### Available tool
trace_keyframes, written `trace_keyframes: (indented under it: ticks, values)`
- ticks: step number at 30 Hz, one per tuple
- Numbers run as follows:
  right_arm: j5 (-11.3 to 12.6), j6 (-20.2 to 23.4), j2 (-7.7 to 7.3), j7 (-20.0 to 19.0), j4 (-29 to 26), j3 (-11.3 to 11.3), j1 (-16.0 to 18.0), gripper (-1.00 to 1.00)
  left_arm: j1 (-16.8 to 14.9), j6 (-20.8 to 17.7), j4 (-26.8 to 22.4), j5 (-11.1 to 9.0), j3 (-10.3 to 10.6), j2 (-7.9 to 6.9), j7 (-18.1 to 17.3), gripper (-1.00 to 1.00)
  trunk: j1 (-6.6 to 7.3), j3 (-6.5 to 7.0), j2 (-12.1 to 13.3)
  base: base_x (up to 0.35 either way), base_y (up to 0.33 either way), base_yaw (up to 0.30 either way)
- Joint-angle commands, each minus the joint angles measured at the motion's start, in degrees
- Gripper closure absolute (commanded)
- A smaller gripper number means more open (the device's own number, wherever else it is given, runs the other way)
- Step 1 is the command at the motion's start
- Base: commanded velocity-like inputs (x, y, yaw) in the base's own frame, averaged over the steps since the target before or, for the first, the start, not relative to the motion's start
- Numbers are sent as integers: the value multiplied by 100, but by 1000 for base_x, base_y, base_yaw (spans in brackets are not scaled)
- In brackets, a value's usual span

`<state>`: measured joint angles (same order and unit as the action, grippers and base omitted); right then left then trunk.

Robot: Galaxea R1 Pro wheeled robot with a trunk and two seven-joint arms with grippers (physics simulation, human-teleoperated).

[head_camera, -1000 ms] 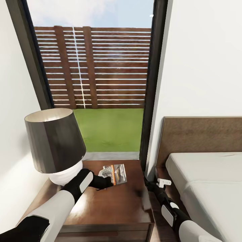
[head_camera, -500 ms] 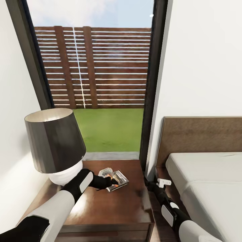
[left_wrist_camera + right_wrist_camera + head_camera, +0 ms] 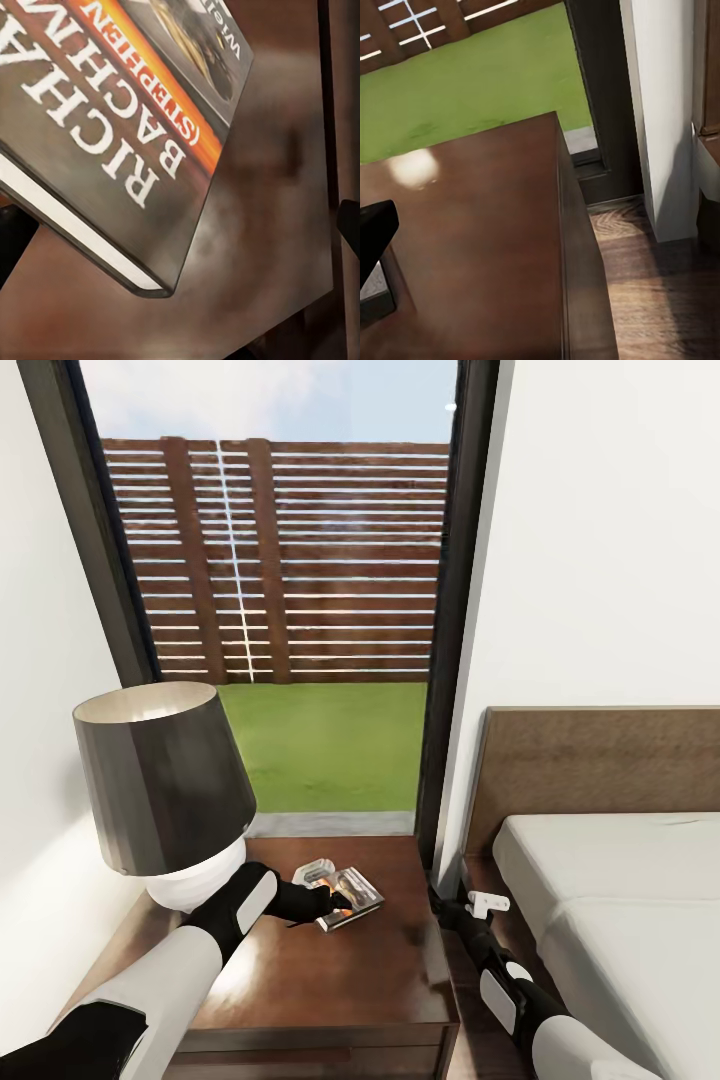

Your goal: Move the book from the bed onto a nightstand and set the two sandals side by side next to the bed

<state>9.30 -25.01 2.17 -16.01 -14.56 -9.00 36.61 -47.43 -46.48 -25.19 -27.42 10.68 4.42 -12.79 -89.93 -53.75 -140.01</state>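
The book lies tilted on the nightstand, near its back middle — its long axis runs diagonally, one corner toward the bed, the other under the left gripper, which is open around that end. In the left wrist view the cover shows orange band and white lettering, its far edges cut off. A lamp stands just beside the left arm. The right gripper hangs between nightstand and bed — whether its fingers are apart or together, I cannot tell.
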Motion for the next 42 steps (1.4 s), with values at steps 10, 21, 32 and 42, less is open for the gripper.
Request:
trace_keyframes:
  ticks: [10,21,32,42]
  values:
    - [54,-4,3,-60,6,-32,4,-100,-3,-11,-3,26,13,-3,-35,-100,1,-6,-2,0,0,0]
    - [54,-4,3,-60,6,-32,4,-100,-3,-11,-3,26,13,-3,-38,-100,1,-6,-2,-108,44,0]
    - [54,-4,3,-60,6,-32,4,-100,-3,-11,-3,26,13,-3,-36,-100,1,-6,-2,-266,124,0]
    - [54,-4,3,-60,6,-32,4,-100,-3,-4,-3,28,13,-3,-32,-100,1,-6,-2,-187,87,0]
